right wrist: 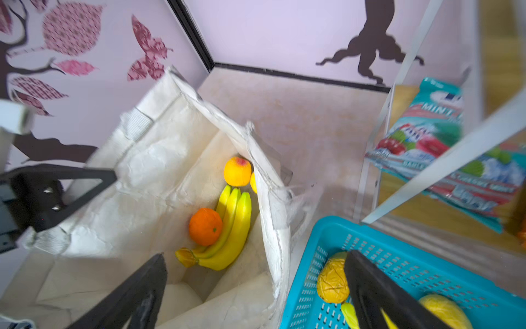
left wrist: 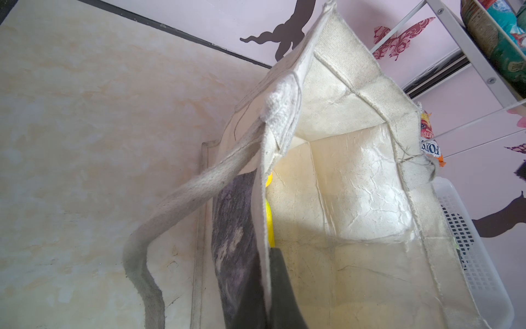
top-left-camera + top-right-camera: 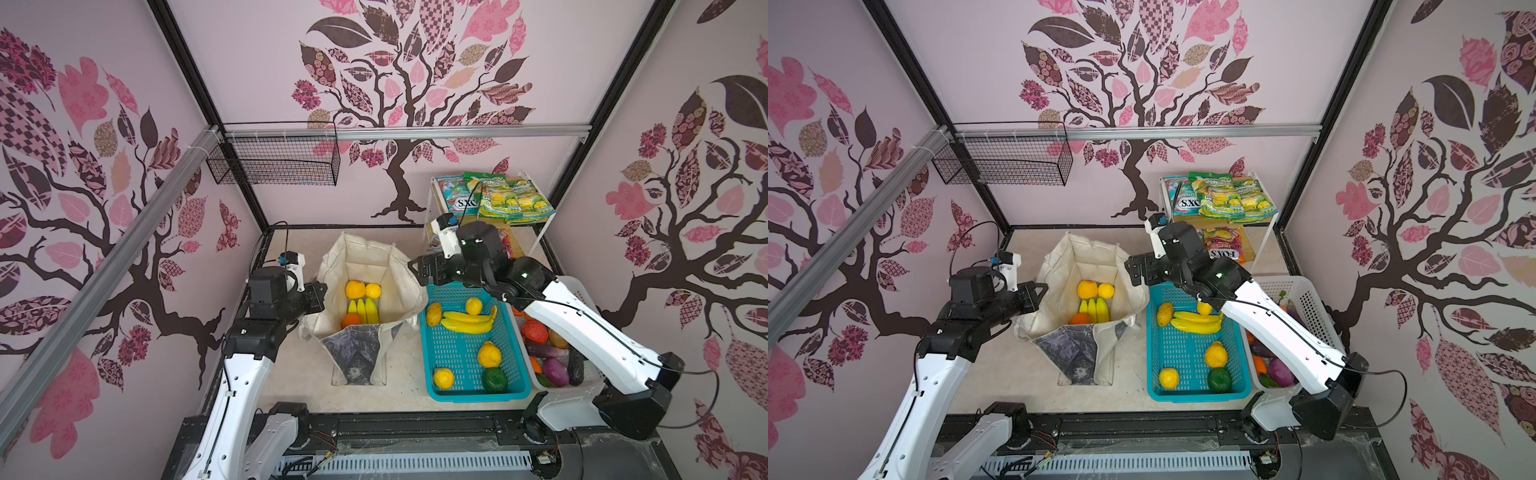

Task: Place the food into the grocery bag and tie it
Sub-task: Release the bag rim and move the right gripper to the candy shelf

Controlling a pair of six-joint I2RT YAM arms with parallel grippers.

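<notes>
The left tool (image 3: 318,296) was closed, its jaws pinched together on the left rim of the large cream canvas grocery bag (image 3: 365,253). In the left wrist view one black finger (image 2: 281,273) lay against the inside of that wall, and a long cream handle (image 2: 199,188) drooped outside it. The right tool (image 3: 415,270) hung with its jaws spread wide and empty, above the bag's right rim and the far edge of the teal plastic basket (image 3: 457,349).

The bag stood open on the pale marbled surface (image 3: 299,374), between the two arms. On its bottom lay a bunch of yellow toy bananas (image 3: 363,311), a round orange toy fruit (image 3: 352,321) and two yellow-orange round toy fruits (image 3: 355,289).

The teal basket, just right of the bag, held another yellow banana bunch (image 3: 467,321), several yellow pieces and one green piece (image 3: 494,379). Glossy teal and green snack packets (image 3: 503,197) lay on the white wire shelf (image 3: 540,237) at the back right.
</notes>
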